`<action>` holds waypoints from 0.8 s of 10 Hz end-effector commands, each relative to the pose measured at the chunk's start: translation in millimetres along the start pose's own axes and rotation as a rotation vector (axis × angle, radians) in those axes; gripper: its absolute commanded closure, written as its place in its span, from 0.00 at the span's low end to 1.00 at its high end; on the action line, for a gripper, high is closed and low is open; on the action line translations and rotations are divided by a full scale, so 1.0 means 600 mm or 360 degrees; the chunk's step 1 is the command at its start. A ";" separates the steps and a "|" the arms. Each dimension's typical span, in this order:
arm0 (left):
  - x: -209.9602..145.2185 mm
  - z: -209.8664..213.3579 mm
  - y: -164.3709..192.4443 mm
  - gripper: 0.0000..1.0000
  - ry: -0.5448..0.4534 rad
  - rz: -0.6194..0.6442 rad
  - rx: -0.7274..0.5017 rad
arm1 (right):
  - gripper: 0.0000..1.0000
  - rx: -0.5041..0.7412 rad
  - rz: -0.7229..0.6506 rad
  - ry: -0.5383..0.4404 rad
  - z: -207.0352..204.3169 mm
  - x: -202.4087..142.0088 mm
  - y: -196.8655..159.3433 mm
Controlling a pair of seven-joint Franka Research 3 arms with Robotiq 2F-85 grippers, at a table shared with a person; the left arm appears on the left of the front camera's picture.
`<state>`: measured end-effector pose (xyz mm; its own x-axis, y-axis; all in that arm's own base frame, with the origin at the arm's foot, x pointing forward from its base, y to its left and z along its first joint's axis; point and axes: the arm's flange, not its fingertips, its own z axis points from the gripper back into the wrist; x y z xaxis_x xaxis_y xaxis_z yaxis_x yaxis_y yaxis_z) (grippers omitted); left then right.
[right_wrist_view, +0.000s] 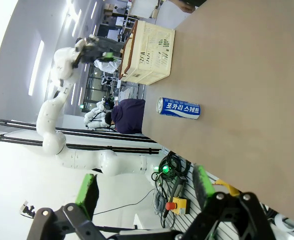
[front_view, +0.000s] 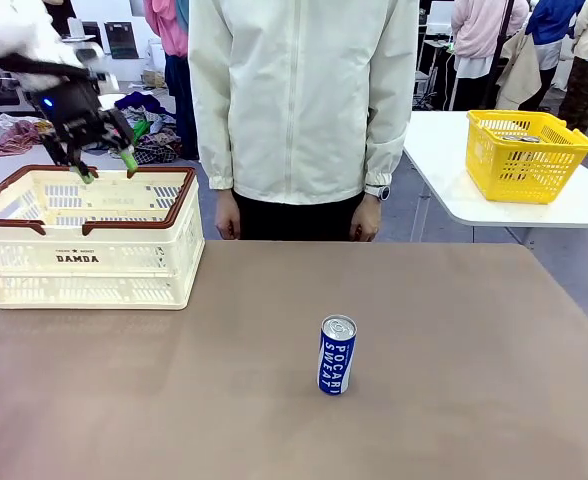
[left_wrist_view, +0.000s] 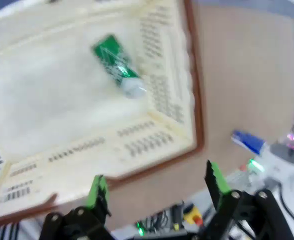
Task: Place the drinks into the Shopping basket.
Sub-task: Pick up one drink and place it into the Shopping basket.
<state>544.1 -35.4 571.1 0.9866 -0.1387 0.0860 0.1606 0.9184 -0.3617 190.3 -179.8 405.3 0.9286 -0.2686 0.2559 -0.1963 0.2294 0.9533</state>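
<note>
The green can (left_wrist_view: 114, 65) lies on its side on the floor of the Shopping basket (front_view: 34, 262), so one drink is home. The blue Pocari Sweat can (front_view: 337, 355) stands upright on the brown table (front_view: 474, 330), out in the open near the middle, well apart from the basket and to its right.

To my eye the job now is that blue can. It is slim and tall, so I'd come down with the pads square to its sides and grip around the middle rather than the top. Then I'd lift straight up before carrying it left, high enough to clear the basket's dark brown rim.

The left gripper (front_view: 107, 170) hangs over the far part of the basket, fingers spread wide with nothing between them and pointing down into it. Its arm reaches in from the left. The right gripper (right_wrist_view: 144, 185) is also spread wide and empty, held back beyond the table's edge with the blue can ahead of it.
</note>
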 end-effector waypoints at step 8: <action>-0.356 0.034 0.299 0.00 -0.0413 -0.0406 -0.1632 | 0.00 0.0015 -0.0007 -0.0021 0.000 0.006 0.011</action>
<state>334.7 172.6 508.2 0.8923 -0.1701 0.4182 0.4443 0.1668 -0.8802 190.3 -179.9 405.4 0.9285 -0.2692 0.2558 -0.1960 0.2296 0.9533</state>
